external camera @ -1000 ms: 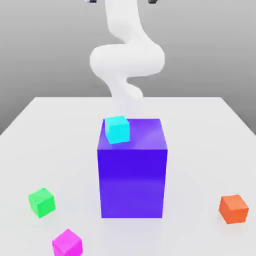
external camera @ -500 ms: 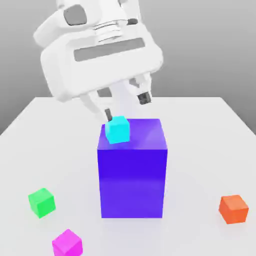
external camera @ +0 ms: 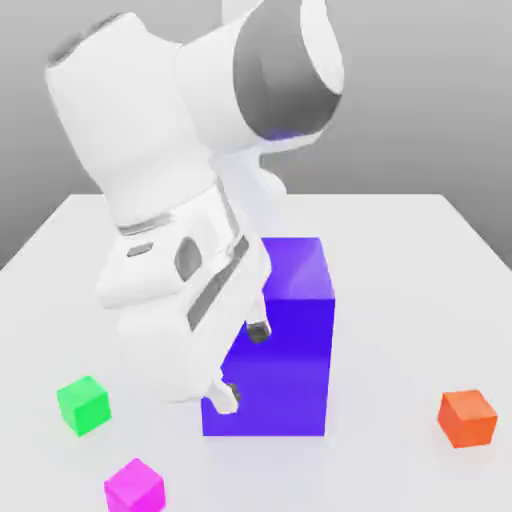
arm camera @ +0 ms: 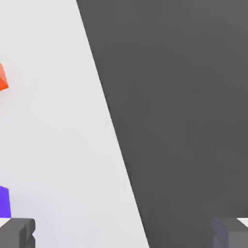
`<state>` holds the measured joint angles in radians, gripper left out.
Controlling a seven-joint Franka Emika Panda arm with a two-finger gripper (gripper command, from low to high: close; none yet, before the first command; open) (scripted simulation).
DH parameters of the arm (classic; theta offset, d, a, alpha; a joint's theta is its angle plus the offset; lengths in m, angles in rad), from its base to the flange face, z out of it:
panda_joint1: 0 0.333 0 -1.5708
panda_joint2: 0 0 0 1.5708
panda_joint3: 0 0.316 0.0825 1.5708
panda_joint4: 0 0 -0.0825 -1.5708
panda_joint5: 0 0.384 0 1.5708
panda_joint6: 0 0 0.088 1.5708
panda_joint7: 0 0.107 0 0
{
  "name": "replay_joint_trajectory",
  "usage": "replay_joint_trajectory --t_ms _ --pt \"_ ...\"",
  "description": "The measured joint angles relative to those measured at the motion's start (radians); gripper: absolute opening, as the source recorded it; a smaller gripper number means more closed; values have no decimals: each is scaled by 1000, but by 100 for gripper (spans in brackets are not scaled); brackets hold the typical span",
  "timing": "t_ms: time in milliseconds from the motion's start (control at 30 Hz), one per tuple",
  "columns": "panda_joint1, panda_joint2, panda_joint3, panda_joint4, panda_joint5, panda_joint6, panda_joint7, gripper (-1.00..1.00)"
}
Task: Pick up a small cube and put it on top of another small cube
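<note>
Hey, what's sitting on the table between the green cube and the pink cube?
Nothing. In the exterior view the green cube and the pink cube sit apart, with bare white table between them.

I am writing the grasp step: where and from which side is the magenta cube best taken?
Take the magenta cube from straight above, across two opposite side faces. It sits flat and alone on the table, corner toward the exterior camera, so the open tool probably needs turning to match its faces.
</note>
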<state>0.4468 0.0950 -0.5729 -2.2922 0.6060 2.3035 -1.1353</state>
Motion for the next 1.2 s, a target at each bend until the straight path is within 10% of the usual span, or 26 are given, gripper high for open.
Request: replay_joint_trajectory --t_ms 533,1200 --pt "-81 214 42 -17 41 98 -582 0" --pt "-152 317 55 -55 -150 363 -1131 0"
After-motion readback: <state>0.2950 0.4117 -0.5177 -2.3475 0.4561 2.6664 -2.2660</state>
